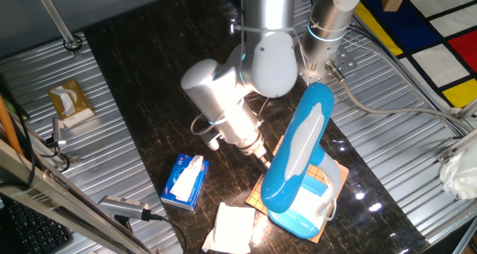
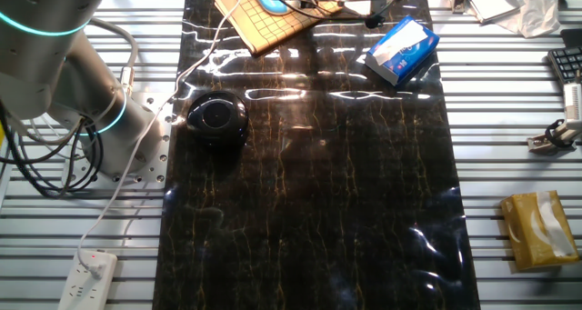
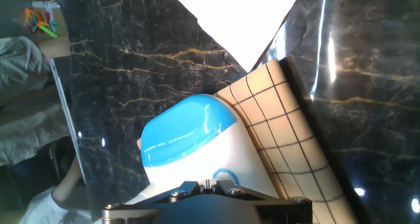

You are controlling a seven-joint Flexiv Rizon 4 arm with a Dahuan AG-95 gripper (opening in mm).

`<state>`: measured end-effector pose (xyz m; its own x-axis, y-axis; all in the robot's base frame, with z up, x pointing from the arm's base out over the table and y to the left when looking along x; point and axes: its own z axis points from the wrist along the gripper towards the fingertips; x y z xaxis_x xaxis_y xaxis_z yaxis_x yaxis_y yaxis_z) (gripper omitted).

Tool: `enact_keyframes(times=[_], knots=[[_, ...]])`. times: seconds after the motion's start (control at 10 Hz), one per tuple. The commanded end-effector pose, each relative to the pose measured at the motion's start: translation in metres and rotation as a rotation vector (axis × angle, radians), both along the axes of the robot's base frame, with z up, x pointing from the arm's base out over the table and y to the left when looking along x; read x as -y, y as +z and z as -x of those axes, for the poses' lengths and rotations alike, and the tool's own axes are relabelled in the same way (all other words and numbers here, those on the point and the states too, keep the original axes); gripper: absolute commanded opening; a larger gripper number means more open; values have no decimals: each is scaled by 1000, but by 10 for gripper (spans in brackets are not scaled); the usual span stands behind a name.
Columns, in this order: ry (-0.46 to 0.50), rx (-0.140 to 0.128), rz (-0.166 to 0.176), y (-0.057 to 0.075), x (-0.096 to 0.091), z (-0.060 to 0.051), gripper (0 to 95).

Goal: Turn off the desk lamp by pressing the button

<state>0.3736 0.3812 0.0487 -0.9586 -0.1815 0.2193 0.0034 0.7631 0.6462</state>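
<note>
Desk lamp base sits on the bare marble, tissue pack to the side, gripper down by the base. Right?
Not quite. The desk lamp stands on a gridded wooden board, not bare marble; one fixed view shows it. The tissue pack does lie to the side, and the gripper is by the base.

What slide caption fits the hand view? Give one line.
Hand camera closing on the desk lamp base on a gridded wooden board.

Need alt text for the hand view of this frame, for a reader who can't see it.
Looking down along the hand, the sky-blue and white desk lamp fills the lower middle, close below the dark gripper body at the bottom edge; its closed fingertips are visible. The lamp stands on a tan gridded board on the black marbled tabletop, with a white sheet above.
</note>
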Motion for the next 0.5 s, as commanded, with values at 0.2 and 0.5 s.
enact_keyframes(times=[0.2, 0.5], knots=[[2, 1, -5, 3, 3, 0, 0], [6, 4, -1, 4, 5, 0, 0]])
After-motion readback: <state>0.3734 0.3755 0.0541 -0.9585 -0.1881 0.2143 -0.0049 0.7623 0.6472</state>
